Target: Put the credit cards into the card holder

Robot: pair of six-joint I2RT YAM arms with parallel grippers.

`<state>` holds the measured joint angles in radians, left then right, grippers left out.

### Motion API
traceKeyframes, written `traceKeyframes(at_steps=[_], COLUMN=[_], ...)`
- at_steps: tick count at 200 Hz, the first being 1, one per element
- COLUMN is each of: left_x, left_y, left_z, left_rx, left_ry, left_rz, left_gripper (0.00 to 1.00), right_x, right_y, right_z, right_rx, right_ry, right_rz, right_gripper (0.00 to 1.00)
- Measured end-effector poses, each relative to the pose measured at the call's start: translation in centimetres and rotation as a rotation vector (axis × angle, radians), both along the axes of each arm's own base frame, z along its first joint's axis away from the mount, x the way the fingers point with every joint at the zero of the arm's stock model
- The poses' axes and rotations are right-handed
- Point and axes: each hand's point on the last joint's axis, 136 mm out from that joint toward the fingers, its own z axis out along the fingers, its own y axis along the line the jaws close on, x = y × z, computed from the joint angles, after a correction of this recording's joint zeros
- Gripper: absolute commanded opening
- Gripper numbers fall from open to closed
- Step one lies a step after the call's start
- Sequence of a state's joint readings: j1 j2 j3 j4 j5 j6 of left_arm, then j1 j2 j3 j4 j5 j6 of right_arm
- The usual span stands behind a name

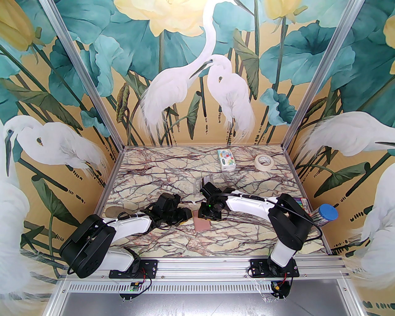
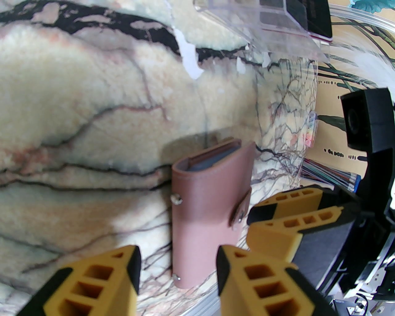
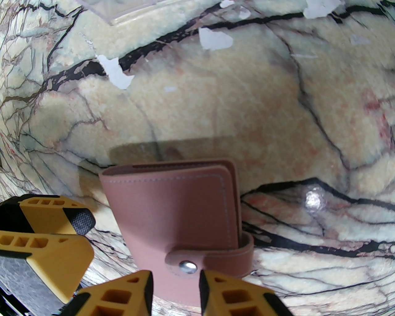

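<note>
— Two hands on the job; where did you have them?
— I had both low over the veined marble bench (image 1: 160,172), facing each other. The small dusty-pink leather-like card holder (image 1: 202,222) lay on the bench between them, in its near half.
— Left hand?
— My left hand (image 2: 177,274) was released. Its yellow fingers (image 2: 101,280) stood apart, with the holder's near end under the gap and the left finger clear of it.
— And the right?
— My right hand (image 3: 176,296) sat at the strap side, its fingertips either side of the round metal snap button (image 3: 187,266). The gap was narrow, but I could not tell whether it pinched the strap or merely hovered.
— The cards?
— Dark credit cards (image 2: 310,18) stood in the clear plastic stand (image 2: 271,34) further back. A colourful tissue pack (image 1: 227,160) and a roll of pale tape (image 1: 264,161) lay beyond, near the far wall.
</note>
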<state>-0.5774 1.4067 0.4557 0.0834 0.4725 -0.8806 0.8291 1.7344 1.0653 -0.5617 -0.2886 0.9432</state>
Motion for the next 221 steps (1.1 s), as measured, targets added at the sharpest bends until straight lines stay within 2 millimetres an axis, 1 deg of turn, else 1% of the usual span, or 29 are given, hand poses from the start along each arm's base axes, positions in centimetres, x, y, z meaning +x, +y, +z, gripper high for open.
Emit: traceKeyframes(at_steps=[19,54,98,118,221], left_x=[0.0,-0.3,-0.3,-0.4,-0.5], left_y=[0.0,-0.3,-0.8,-0.9,-1.2], left_z=[-0.2,-0.5,-0.4,-0.7,-0.6], left_rx=[0.003,0.003,-0.008,-0.004,-0.012], left_ry=[0.005,0.016,0.008,0.017,0.021], left_rz=[-0.001,-0.006,-0.013,-0.016,-0.013], left_gripper=[0.45,0.45,0.45,0.45,0.45], right_x=[0.0,-0.1,0.0,0.0,0.0], right_y=[0.0,-0.1,0.0,0.0,0.0], right_z=[-0.3,-1.6,-1.6,-1.5,-1.5], right_rx=[-0.006,-0.029,-0.023,-0.022,-0.021], right_ry=[0.004,0.023,0.024,0.023,0.021], right_rz=[0.000,-0.001,-0.003,-0.003,-0.003], right_gripper=[0.32,0.32,0.35,0.36,0.37])
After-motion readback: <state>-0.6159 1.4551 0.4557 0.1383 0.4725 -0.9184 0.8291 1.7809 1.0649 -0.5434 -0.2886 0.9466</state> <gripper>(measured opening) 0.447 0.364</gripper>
